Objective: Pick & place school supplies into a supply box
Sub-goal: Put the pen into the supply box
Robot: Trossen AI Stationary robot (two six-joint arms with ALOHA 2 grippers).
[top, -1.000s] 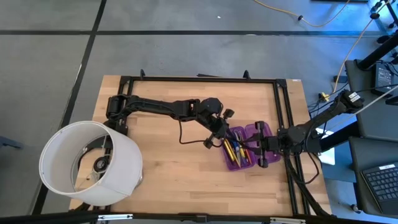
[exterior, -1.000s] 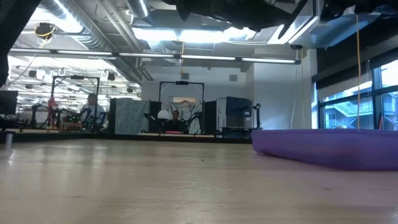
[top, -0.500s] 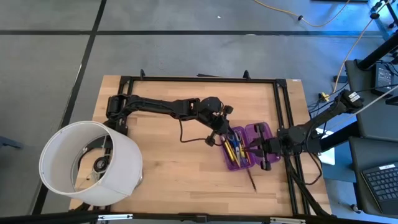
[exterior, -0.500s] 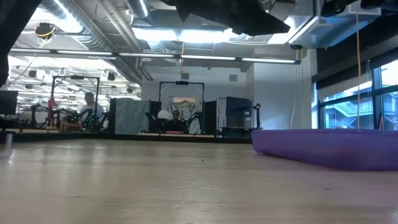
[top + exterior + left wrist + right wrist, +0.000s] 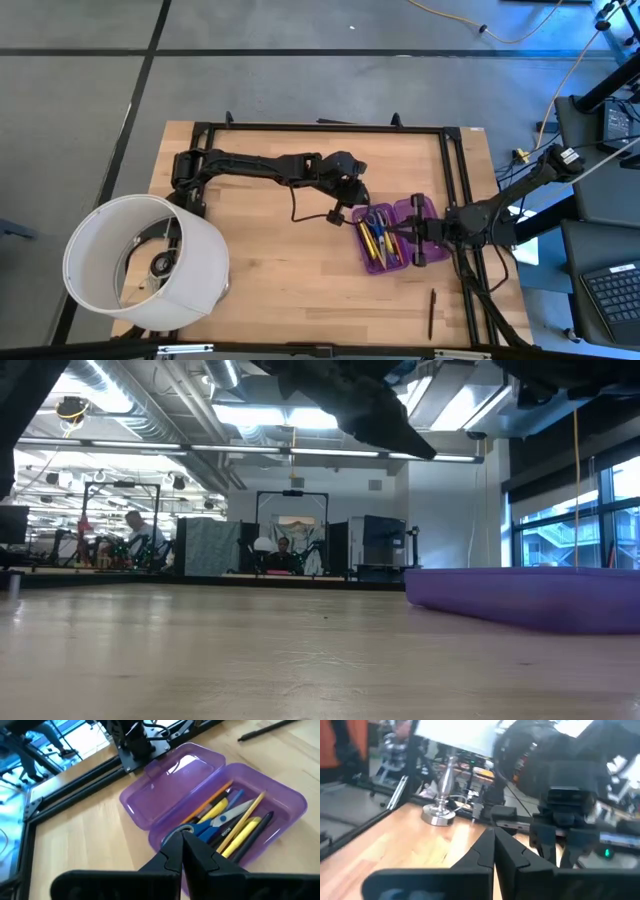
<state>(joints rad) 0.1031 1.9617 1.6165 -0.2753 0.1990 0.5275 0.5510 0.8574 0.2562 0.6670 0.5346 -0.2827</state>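
The supply box (image 5: 390,235) is a translucent purple case lying open on the table's right half, its lid (image 5: 172,780) flat beside the tray. In the tray lie yellow and orange pencils (image 5: 235,832), blue-handled scissors (image 5: 210,822) and dark pens (image 5: 255,832). One black pen (image 5: 432,315) lies alone on the wood near the front right corner. My left gripper (image 5: 181,837) is shut with nothing between its fingers, hovering by the box's far-left end over the scissors' handles. My right gripper (image 5: 492,832) is shut and bare at the box's right side, pointing level.
A large white cylindrical shade (image 5: 140,265) fills the near left corner. A black metal frame (image 5: 455,200) runs along the far and right edges. Bare wood lies between the shade and the box. The low view shows the box's purple wall (image 5: 530,598).
The black pen has come to rest on the table just in front of the box and then travelled on toward the near right corner. My left gripper has drawn back slightly toward the far left, off the box's edge, and tipped its wrist.
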